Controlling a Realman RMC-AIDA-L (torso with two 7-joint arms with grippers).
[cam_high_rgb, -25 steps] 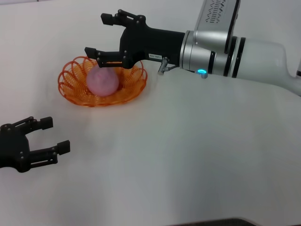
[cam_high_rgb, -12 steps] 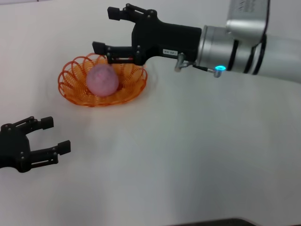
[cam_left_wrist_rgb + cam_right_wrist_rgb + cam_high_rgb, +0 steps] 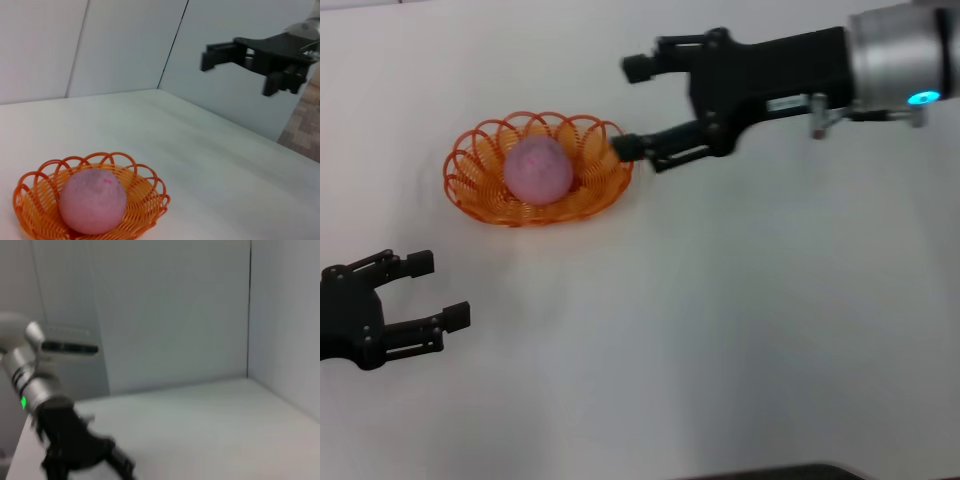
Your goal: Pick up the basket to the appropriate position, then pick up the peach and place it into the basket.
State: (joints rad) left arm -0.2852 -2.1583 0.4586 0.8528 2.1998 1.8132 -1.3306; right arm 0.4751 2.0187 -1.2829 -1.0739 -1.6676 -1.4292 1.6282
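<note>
Left gripper (image 3: 415, 292): parked low at about 8 o'clock on the table, fingers spread apart, nothing between them; well apart from the basket.
Basket (image 3: 480, 175): resting on the white table (image 3: 720, 330) at about 10 o'clock in the head view; oval, orange looped wire with scalloped rim. Likely light and springy; loops probably flex under a pinch, so best taken at the rim with a gentle squeeze, or at the flat base strip where stiffer.
Peach (image 3: 537, 169): sitting inside the basket, roughly centred, touching the wire floor. Matte pink, round, mottled. Judged light and not slippery; surface may dent if soft, so grasp across the widest part from above, with moderate force. Round shape could roll if basket is tipped.
Right gripper (image 3: 632, 108): raised at about 1 o'clock, just beside the basket's far-right rim, fingers wide apart and empty; lower fingertip close to the rim, contact not clear.
Task state: peach in basket, placement appears done.
</note>
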